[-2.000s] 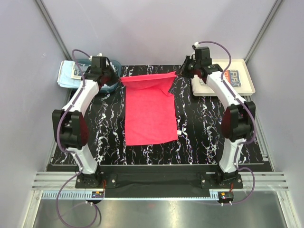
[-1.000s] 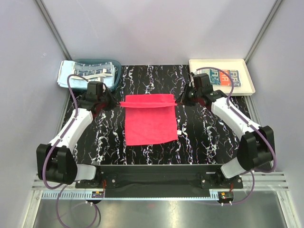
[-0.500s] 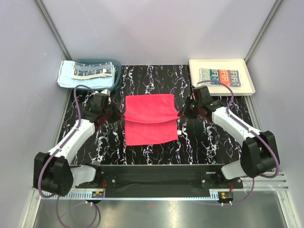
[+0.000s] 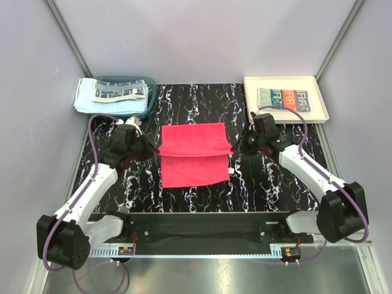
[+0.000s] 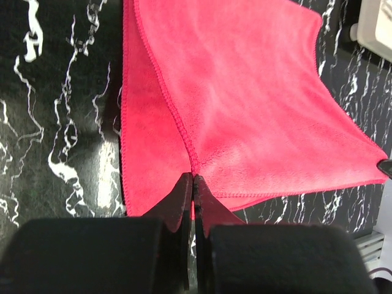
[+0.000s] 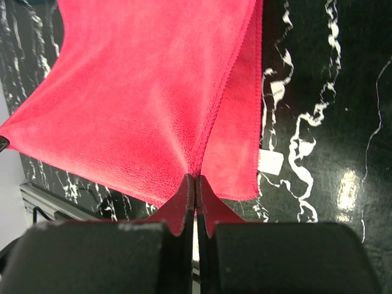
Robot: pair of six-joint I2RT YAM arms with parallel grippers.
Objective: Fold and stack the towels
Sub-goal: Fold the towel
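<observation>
- Since two seconds ago, both arms have drawn the lifted far edge of the red-pink towel (image 4: 195, 153) back toward their bases. That edge, then raised at the far end of the black marbled mat (image 4: 257, 184), now hangs over the towel's own middle.
- The towel is doubled. Its upper layer runs from the fold line at the far side to the held edge, which stops short of the lower layer's near edge. A strip of the lower layer is left uncovered.
- The left gripper (image 4: 154, 149) is at the towel's left side. The left wrist view shows its jaws (image 5: 192, 177) pressed together on the corner of the upper layer (image 5: 245, 110).
- The right gripper (image 4: 234, 149) is at the towel's right side. The right wrist view shows its jaws (image 6: 195, 177) clamped likewise on the opposite corner (image 6: 141, 92).
- A white label (image 6: 270, 162) lies at the right edge of the lower layer, near the right gripper.
- Far left of the red-pink towel stands a teal basket (image 4: 125, 79). A patterned towel (image 4: 116, 93) lies in it and a light blue towel (image 4: 82, 98) is draped over its left side.
- Far right of the red-pink towel stands a cream tray (image 4: 318, 101) holding folded patterned towels (image 4: 283, 98).
</observation>
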